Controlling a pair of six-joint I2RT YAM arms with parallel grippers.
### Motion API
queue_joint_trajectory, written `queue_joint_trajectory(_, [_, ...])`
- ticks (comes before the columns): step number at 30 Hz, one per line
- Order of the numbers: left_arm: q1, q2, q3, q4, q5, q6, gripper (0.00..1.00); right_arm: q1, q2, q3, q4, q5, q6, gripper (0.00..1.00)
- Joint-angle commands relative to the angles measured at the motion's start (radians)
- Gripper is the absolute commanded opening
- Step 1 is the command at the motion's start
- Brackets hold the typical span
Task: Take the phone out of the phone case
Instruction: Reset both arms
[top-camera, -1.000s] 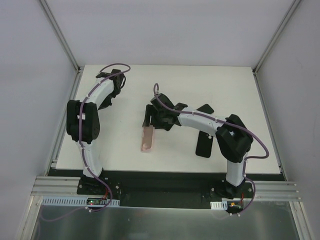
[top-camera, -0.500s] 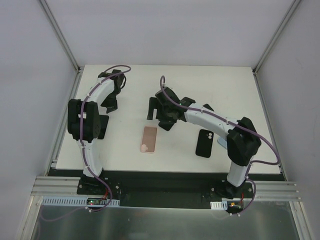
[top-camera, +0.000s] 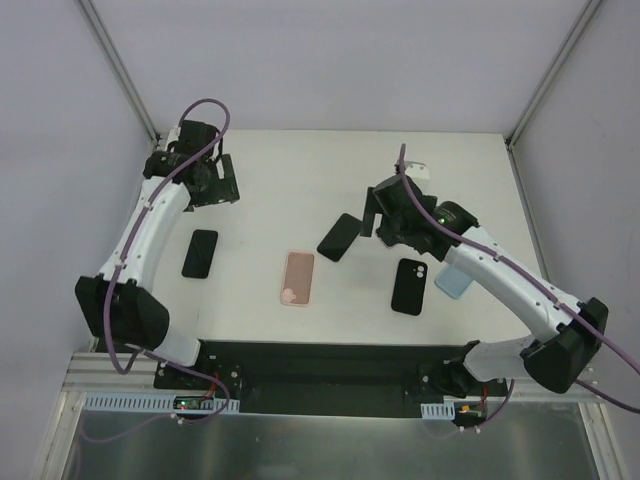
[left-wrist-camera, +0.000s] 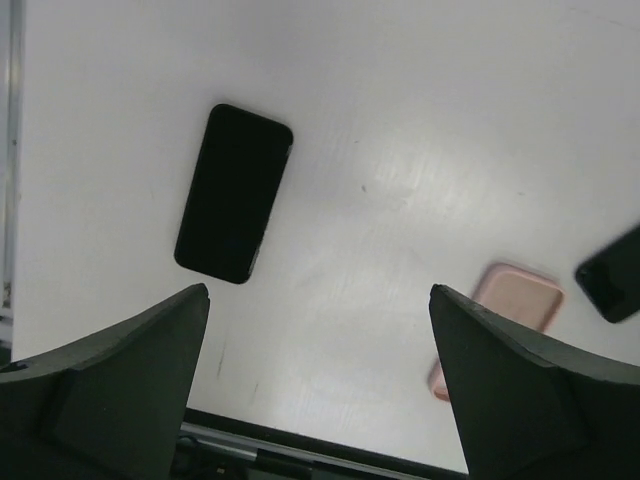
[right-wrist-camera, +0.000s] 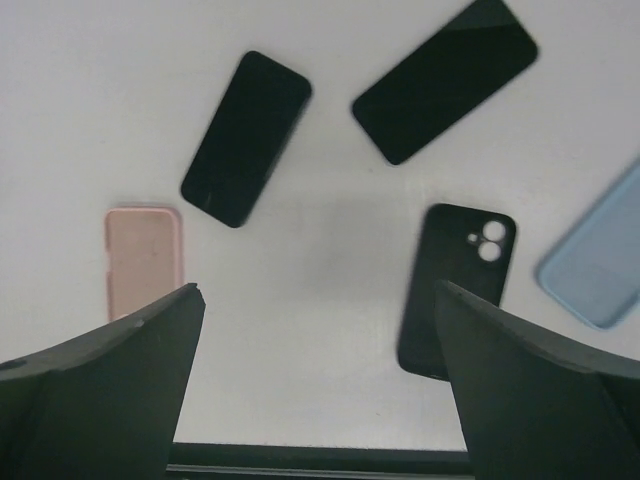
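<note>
Pink case (top-camera: 299, 278): a smooth, matte rounded rectangle lying flat in the middle of the desk (top-camera: 280, 170). A second ago it stood tilted on its end under my right gripper.
Left phone (top-camera: 200, 253): a glossy black slab with rounded corners, flat on the white desk beside my left arm and well apart from the pink case. My arm covered part of that spot a second ago.
Left gripper (left-wrist-camera: 318, 292): jaws spread wide and holding nothing, where they were closed a second ago.
Right gripper (right-wrist-camera: 319, 288): jaws wide and empty, now drawn back to the right of the pink case.
Middle phone (top-camera: 340, 237): black and glossy, lying slanted between the pink case and my right gripper.
Far phone (right-wrist-camera: 445, 78): another black slab, slanted, seen only from my right wrist.
Black case (top-camera: 408, 286): matte, flat, with a camera cutout and two round lens holes.
Blue case (top-camera: 455, 280): pale and smooth, just beside the black case and partly under my right arm.
</note>
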Motion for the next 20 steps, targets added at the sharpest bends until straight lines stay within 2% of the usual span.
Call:
queue_joint_trajectory(1, [0.006,-0.144,-0.064,0.067,0.216,0.025,0.9,-0.026,-0.098,-0.038,-0.149,0.15,-0.043,1.0])
queue_joint_trajectory(6, [0.006,-0.21,-0.106,0.073,0.351,0.048,0.9,-0.028,-0.21,-0.103,-0.198,0.185,-0.026,1.0])
queue_joint_trajectory(7, [0.005,-0.244,-0.123,0.088,0.414,0.052,0.9,-0.028,-0.239,-0.115,-0.199,0.192,-0.02,1.0])
queue_joint_trajectory(9, [0.005,-0.279,-0.183,0.108,0.448,0.057,0.9,-0.028,-0.262,-0.144,-0.205,0.196,-0.01,1.0])
queue_joint_trajectory(20, [0.005,-0.444,-0.307,0.113,0.503,0.083,0.91,-0.028,-0.299,-0.146,-0.26,0.262,0.016,0.99])
